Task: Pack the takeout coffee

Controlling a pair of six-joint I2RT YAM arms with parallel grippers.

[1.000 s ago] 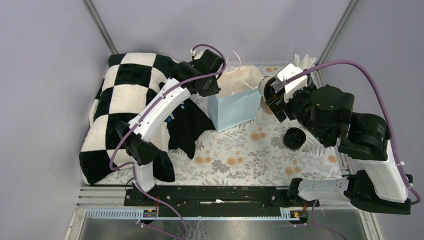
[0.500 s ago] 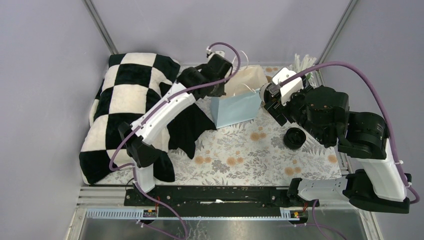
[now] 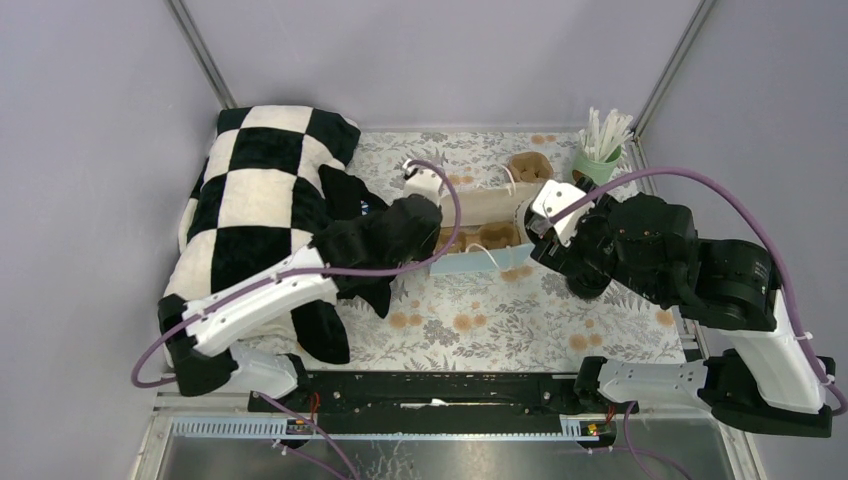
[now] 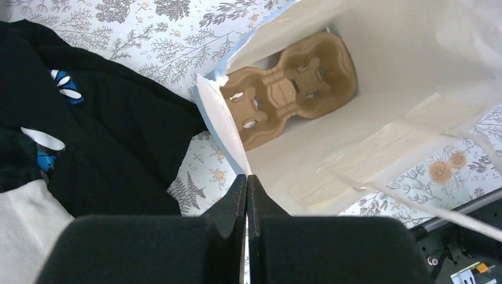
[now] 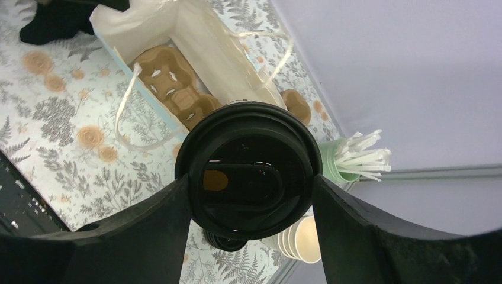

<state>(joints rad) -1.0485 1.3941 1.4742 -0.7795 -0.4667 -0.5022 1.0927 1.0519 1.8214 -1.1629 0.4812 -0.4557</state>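
L claw point(image 4: 245, 188) is pressed together on the rim of the bag point(image 3: 470, 262), which sits at center of top view on the worktop point(image 3: 480, 320). R claw point(image 5: 248, 184) pinches the coffee point(image 5: 248, 148) by its sides, black lid facing the wrist cam. In top view the coffee is center-right, just beside the bag's right end. Inside the bag there is a brown carrier point(image 4: 290, 86).

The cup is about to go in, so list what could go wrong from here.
1. The left gripper pinches only a thin edge of the paper bag; it may slip or tear, closing the mouth.
2. The takeout coffee in the right gripper could miss the cup carrier cell, or catch the ribbon handle.
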